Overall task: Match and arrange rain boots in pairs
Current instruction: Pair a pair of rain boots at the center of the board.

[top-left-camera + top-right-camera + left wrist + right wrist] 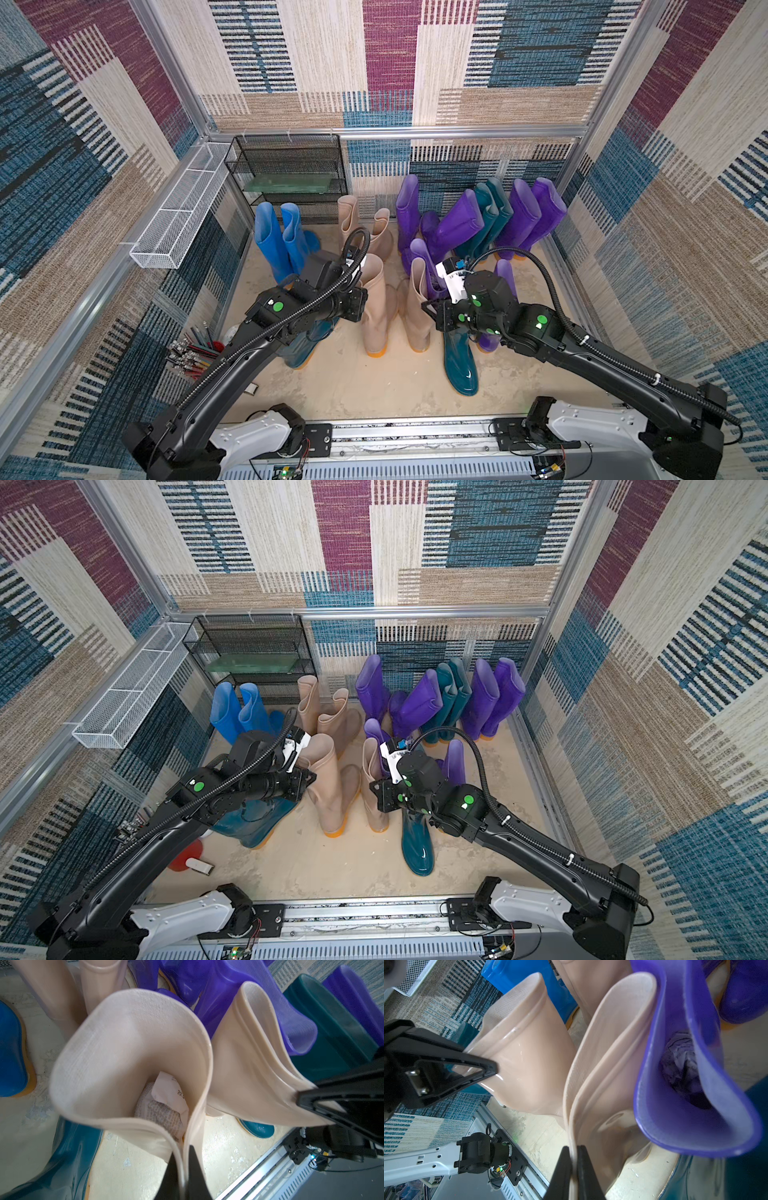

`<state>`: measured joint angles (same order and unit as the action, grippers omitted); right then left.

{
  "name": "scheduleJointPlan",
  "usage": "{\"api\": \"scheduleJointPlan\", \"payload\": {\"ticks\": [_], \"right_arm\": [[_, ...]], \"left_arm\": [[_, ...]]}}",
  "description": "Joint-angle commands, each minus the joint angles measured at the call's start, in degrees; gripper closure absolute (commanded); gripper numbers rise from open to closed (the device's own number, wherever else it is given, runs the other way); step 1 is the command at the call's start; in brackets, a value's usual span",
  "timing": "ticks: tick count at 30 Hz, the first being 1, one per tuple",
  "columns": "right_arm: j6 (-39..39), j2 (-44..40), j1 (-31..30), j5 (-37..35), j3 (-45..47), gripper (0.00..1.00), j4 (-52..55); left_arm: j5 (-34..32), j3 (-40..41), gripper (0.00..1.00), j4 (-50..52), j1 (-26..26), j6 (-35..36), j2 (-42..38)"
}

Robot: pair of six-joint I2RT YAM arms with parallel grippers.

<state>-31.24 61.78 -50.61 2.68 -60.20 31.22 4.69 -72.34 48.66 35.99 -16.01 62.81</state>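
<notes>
The step in hand looks like pairing the two tall tan boots mid-floor; each arm has one by the cuff. The left gripper (184,1174) is closed tight on the rim of the left tan boot (376,309), with the rubber squeezed thin between its fingers. The right gripper (574,1169) is clamped the same way on the right tan boot (417,318), whose shaft is pulled nearly flat. Both boots stand upright on orange soles, side by side with a narrow gap, toes away from the robot's base. A teal boot (460,368) stands just beside the right one; a purple boot (691,1084) sits close against its shaft. Behind them are a blue pair (282,239) and two shorter tan boots (380,237).

The next move, I judge, is to draw the two tan boots together until they touch, heels level, then let go gently; the soft shafts may flop once freed, and the purple boot could be dragged along.

Writing: a paper slip (169,1093) down inside the left tan boot bears dark printed marks, too blurred to read; the crumpled wad (160,1113) under it shows fine print, also unreadable. No brand shows on any boot.
</notes>
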Motion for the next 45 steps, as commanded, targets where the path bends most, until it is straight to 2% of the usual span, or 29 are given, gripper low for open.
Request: {"api": "scheduleJointPlan", "payload": {"ticks": [1,6,9,15,27,37,45], "right_arm": [[-0.88,-1.02,0.08,2.47,1.89,1.0,-0.35],[-1.98,-0.26,0.46,2.09,3.23,1.0,0.83],[-2.23,0.38,0.95,2.87,3.31,1.0,1.24],[-1.96,3.86,0.96,3.77,1.05,1.0,1.49],[-2.34,6.3,-0.98,4.36,-3.62,1.0,1.02],[-2.27,4.32,-0.54,6.54,-3.34,1.0,-0.77],[-1.87,5.83,-0.1,7.6,-4.03,1.0,-1.48]], "left_arm": [[-0.67,2.18,1.0,-3.67,0.78,-2.09,-1.51],[-3.55,4.6,1.0,-2.74,1.97,-3.4,-6.81],[-5.93,2.93,1.0,0.53,1.98,-3.15,-9.79],[-7.19,4.78,1.0,0.18,1.99,-3.64,-9.62],[1.53,11.78,1.0,-15.56,2.07,-8.74,-5.63],[5.42,7.96,1.0,-19.4,4.63,-10.77,-1.51],[5.64,10.34,1.0,-21.02,4.92,-10.94,-0.92]]}}
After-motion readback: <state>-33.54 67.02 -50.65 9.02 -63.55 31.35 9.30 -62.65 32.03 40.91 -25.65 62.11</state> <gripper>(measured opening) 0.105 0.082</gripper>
